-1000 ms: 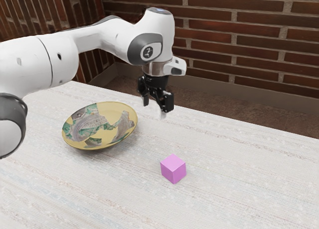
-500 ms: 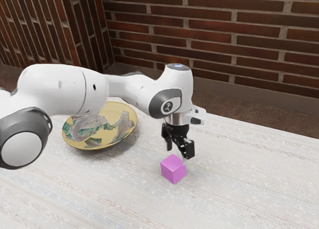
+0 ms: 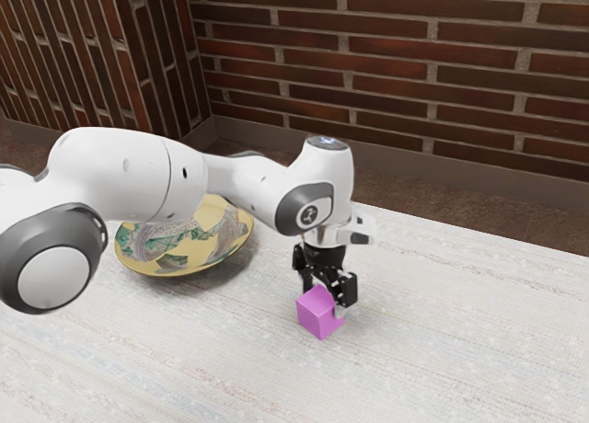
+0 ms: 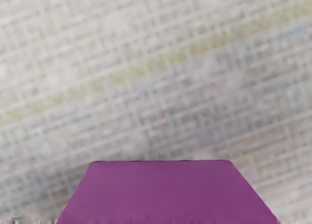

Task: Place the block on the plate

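Two red-brown brick walls [image 3: 442,83] meet in a corner near eleven o'clock in the exterior view, with a strip of dark brown floor [image 3: 414,202] at their foot. Below them spreads a broad, pale tabletop [image 3: 460,349] with a streaked, woven-looking surface. A jointed white arm with grey caps [image 3: 120,175] comes in from nine o'clock and reaches across the table, hiding part of the plate's far side.

The round, yellow plate with grey and green patterning [image 3: 184,263] sits on the tabletop, at about ten o'clock from the block and well apart from it. The black two-finger gripper [image 3: 325,300] points down at the block, low over the table. Its fingers [image 3: 347,291] stand well apart, one to either side of the block; I cannot tell whether either one touches it, and I see no grip on it.

Smallest is the pink-purple cube-shaped block [image 3: 317,318], resting on the tabletop, off the plate. In the wrist view the block looms close under the hand, with the weave of the tabletop beyond it.
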Robot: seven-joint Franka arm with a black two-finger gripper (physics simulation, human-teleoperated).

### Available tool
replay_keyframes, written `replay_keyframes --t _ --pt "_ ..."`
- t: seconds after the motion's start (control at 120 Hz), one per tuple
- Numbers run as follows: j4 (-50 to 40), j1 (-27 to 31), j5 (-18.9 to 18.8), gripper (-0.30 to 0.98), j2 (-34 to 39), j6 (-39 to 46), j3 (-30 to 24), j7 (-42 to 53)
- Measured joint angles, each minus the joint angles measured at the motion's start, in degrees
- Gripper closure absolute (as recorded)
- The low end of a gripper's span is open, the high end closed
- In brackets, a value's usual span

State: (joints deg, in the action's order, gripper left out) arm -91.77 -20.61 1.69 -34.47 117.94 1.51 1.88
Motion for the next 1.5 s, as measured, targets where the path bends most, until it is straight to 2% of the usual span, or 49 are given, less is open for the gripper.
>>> replay_keyframes --t 0.25,0.508,0.683,0.867,0.933,1.092,1.175,1.258,1.5 --pt "-1.9 -0.2 0.1 0.02 0.6 0.2 0.0 -3.5" --pt "-2.2 -0.1 0.1 0.18 0.7 0.4 0.0 -5.7" --pt "-2.2 0.0 0.0 0.23 0.9 0.5 0.0 -6.8" --pt "-2.0 0.1 -0.3 0.24 3.6 0.2 0.7 -7.7" --pt "-2.0 0.6 -0.5 0.26 6.8 -0.4 1.9 -7.9" --pt "-5.0 8.7 -1.5 0.26 17.4 -3.3 3.0 -8.3" --pt "-6.6 14.3 -1.9 0.26 20.1 -4.2 3.0 -8.5" --pt "-7.5 18.8 -2.1 0.26 20.3 -4.8 2.8 -8.7" --pt "-6.2 26.3 -2.3 0.27 14.9 -4.4 2.7 -9.1"
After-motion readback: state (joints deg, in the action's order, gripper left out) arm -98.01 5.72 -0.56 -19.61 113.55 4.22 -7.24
